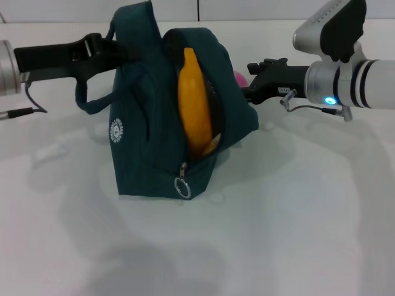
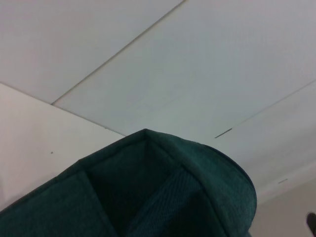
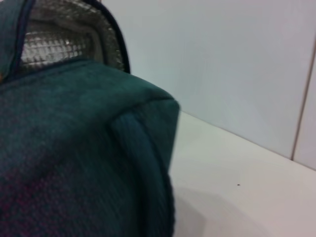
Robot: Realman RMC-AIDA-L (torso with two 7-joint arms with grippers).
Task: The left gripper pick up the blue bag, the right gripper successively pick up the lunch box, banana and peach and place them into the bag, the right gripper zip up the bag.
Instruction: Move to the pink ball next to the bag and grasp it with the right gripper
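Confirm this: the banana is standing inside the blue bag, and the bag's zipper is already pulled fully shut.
Not quite. The banana does stand inside the blue bag, but the zipper is not shut: the head view shows the opening gaping wide around the fruit, with the zipper pull ring down at the low end.

The left hand (image 1: 126,52) fingertips are closed on the top of the blue bag (image 1: 145,123). The right hand (image 1: 247,92) fingertips are concealed by the bag's far right side. The peach (image 1: 239,78) shows only as a pink sliver behind the bag. The banana (image 1: 194,102) lower end is hidden inside the opening.
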